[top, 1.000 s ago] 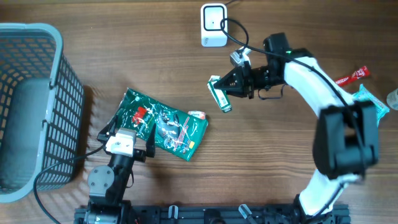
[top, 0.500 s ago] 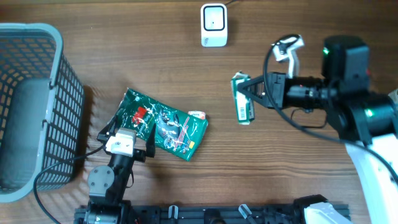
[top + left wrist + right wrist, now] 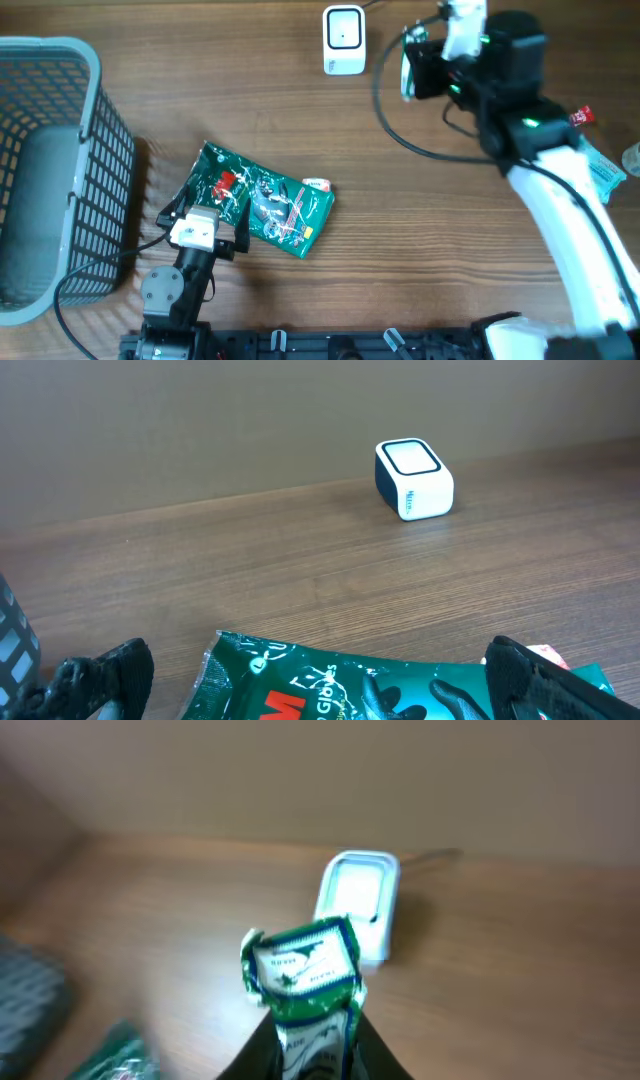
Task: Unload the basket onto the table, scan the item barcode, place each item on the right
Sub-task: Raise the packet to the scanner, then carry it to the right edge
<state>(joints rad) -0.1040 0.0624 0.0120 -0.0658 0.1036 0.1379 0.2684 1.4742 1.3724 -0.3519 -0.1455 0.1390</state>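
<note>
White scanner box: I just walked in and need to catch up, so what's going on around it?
The right gripper is shut on a small green packet and holds it up close to the white scanner. The left gripper hangs open over a green glove bag. Whether the barcode has registered cannot be told.

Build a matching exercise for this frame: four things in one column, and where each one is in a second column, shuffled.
Things
1. white scanner
2. small green packet
3. green glove bag
4. grey basket

Places
a. lying flat on the table, right of the basket
b. at the table's left edge
c. clamped in the right gripper
d. standing at the table's far side, cable attached

Pairs: 1-d, 2-c, 3-a, 4-b
</note>
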